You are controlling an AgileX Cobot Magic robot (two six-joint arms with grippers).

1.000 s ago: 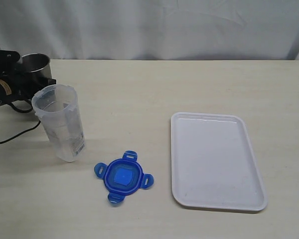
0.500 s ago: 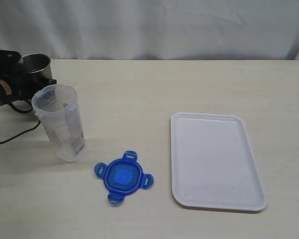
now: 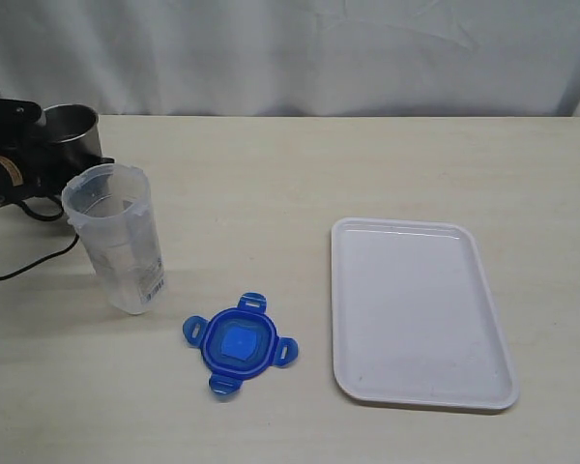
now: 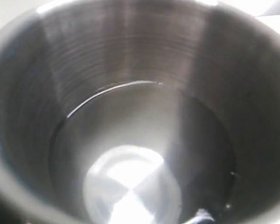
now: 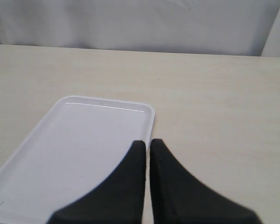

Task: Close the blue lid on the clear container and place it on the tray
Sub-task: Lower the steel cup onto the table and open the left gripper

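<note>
The clear container [image 3: 116, 237] stands upright and open on the left of the table. The blue lid [image 3: 240, 345] lies flat on the table in front of it and to its right, flaps spread. The white tray [image 3: 416, 309] lies bare on the right. My left gripper [image 3: 19, 159] is at the far left edge against a steel cup [image 3: 70, 121], just behind the container; its fingers are hidden. The cup's inside [image 4: 140, 116] fills the left wrist view. My right gripper [image 5: 147, 143] is shut on nothing in front of the tray, and is outside the exterior view.
A black cable [image 3: 29, 263] trails over the table left of the container. A white curtain [image 3: 300, 48] hangs behind the table's far edge. Bare tabletop [image 3: 271, 193] lies between the container and the tray.
</note>
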